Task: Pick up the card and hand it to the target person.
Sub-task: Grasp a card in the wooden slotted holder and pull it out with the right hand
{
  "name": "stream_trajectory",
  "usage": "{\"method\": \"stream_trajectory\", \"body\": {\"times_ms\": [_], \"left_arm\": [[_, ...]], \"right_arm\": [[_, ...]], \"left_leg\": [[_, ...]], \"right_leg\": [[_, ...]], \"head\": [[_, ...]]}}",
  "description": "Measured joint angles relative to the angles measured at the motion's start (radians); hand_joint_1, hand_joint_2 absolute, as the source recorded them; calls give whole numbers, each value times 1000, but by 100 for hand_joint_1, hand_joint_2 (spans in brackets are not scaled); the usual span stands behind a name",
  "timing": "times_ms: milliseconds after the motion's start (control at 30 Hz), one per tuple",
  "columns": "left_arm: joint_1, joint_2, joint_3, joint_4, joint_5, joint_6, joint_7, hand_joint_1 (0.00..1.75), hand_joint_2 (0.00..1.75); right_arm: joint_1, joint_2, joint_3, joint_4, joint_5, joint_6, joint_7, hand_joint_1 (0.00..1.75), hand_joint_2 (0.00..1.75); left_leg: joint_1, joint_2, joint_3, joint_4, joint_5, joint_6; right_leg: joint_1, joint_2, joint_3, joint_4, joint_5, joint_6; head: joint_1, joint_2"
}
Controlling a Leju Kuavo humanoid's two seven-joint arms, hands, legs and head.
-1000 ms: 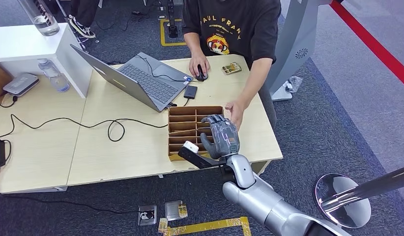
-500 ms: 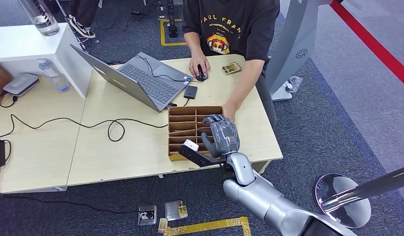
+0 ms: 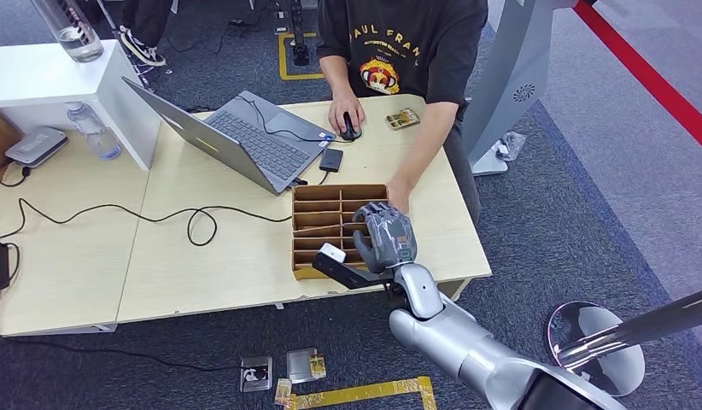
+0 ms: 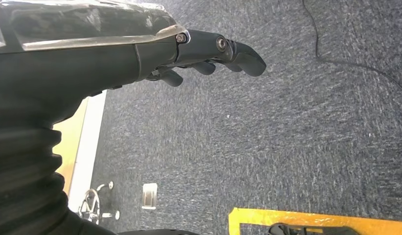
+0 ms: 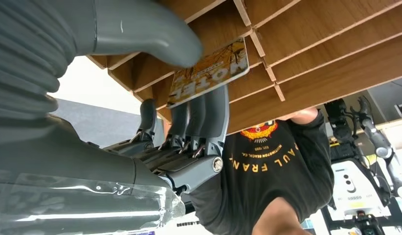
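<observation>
Card (image 5: 209, 73) stands between the open thumb and darker fingers of the right hand (image 3: 383, 237), not yet pinched, as the right wrist view shows; it's at the divided wooden tray (image 3: 318, 213), over the tray's 3 o'clock side, still at least partly in its slot

Step in hand, by my read: the pick, with the hand still open around the card and the grasp not yet made. Next move calls for closing the thumb and fingers on the card, then raising it straight up clear of the dividers without tilting it into them, then carrying it toward 12 o'clock to the person (image 3: 407, 43) seated at the far side of the counter (image 3: 202, 256). The person's hand (image 3: 399, 192) rests on the counter just beside the tray at the tray's 1 o'clock, touching or nearly touching the robot's fingers, so the handover path is short

Card look: thin flat rectangle, yellow-orange printed face with foliage-like picture and big pale letters reading as "MOTEL" upside down; looks stiff, no bend visible

Left hand (image 4: 209, 54) hangs over dark carpet floor, fingers loosely extended and slightly apart, holding nothing
</observation>
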Motion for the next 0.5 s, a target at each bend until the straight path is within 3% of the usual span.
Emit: {"method": "stream_trajectory", "body": {"times_ms": [267, 500], "left_arm": [[-2, 0, -5, -5, 1, 0, -3, 0, 175], [-3, 0, -11, -7, 1, 0, -8, 0, 175]], "right_arm": [[-21, 4, 11, 35, -7, -1, -2, 136, 175], [-31, 4, 15, 59, -14, -13, -18, 173, 175]], "left_leg": [[0, 0, 0, 0, 0, 0], [0, 0, 1, 0, 0, 0]], "right_leg": [[0, 0, 0, 0, 0, 0], [0, 0, 1, 0, 0, 0]], "head": [[0, 0], [0, 0]]}}
